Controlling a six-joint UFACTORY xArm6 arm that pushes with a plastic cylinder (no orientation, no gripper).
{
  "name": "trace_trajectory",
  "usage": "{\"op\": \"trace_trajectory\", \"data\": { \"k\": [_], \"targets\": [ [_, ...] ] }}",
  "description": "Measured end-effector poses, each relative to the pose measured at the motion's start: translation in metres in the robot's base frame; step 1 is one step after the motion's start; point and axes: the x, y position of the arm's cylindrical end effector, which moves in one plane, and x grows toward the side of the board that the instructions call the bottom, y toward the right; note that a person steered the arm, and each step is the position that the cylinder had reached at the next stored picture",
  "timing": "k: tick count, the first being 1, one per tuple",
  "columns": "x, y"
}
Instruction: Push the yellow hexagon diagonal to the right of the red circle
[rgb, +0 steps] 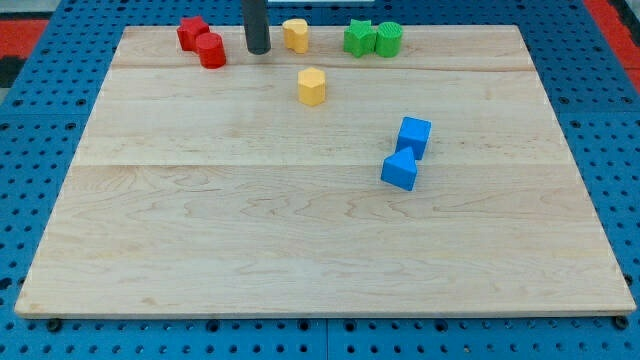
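Observation:
The yellow hexagon (312, 86) lies on the wooden board (300, 250), near the view's top centre. The red circle (211, 50), a short cylinder, stands at the view's top left, touching a red star. My tip (258, 51) rests on the board between the red circle and another yellow block (295, 35) at the top edge. The tip is up and to the left of the yellow hexagon and touches no block.
A green star (358, 38) and a green cylinder (388, 39) sit side by side at the view's top right. A blue cube (413, 135) and a blue wedge-like block (399, 171) lie right of centre. Blue pegboard (40, 150) surrounds the board.

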Motion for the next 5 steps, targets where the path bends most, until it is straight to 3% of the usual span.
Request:
{"op": "trace_trajectory", "data": {
  "k": [1, 3, 4, 5],
  "targets": [
    [-0.020, 0.001],
    [-0.020, 0.064],
    [0.002, 0.034],
    [0.047, 0.112]
  ]
}}
